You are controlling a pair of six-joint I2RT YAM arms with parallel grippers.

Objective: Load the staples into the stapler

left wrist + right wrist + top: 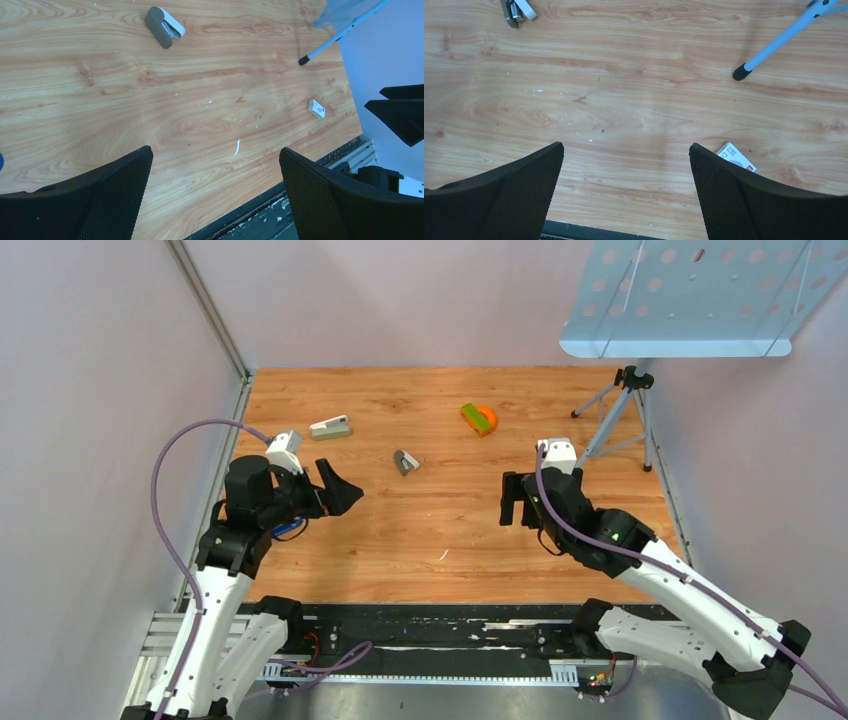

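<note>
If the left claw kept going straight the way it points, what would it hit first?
Probably the bare wooden table: the open left gripper tilts down at it, with nothing in between. The small grey object lies farther on, off that line. Depth is unclear.

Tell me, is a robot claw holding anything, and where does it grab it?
Nothing is held. The left claw and the right claw are both open and empty.

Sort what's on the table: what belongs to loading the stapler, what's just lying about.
Job: grey-and-white stapler; small grey stapler, probably. Staples not spotted.
Lying about: green-and-orange item; white card; music stand.
</note>
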